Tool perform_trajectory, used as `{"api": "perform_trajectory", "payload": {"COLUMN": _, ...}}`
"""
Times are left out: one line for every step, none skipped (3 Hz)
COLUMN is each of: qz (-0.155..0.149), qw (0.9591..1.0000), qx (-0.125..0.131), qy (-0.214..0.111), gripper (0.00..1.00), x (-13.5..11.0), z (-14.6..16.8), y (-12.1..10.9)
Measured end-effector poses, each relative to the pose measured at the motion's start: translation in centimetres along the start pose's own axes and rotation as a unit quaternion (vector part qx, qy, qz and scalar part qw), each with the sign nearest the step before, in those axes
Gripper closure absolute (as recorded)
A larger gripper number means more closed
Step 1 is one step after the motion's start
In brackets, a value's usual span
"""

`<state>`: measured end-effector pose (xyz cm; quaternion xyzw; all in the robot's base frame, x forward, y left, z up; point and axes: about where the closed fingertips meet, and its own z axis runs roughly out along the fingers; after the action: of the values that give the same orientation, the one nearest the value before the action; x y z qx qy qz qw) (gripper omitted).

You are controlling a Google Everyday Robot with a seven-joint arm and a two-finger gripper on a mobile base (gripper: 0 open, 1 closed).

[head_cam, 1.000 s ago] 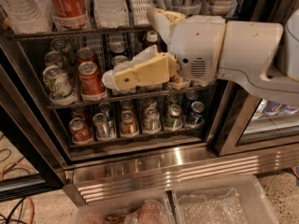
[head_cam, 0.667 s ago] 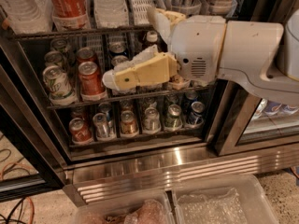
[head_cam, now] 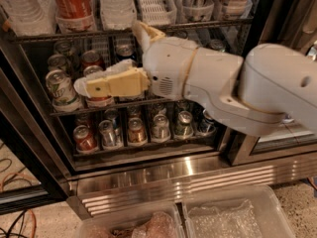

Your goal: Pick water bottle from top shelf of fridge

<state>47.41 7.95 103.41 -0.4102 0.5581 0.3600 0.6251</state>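
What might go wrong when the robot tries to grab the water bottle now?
The claw sits low, in front of the cans, under the top shelf; rising, it might bump the rack. The water bottle stands right beside the red cola bottle, so the claw might knock or grab that one instead.
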Motion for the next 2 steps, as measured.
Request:
{"api": "perform_trajectory", "payload": {"qz": 0.009, "qw": 0.999, "qx": 0.01, "qy": -0.043, "gripper": 0.0, "x": 0.0, "z": 3.6, "y": 0.6}}
{"api": "perform_trajectory", "payload": {"qz": -0.005, "qw": 0.9965, "qx": 0.0, "qy": -0.084, "gripper": 0.0, "x": -1.6, "z": 7.2, "y": 1.5}}
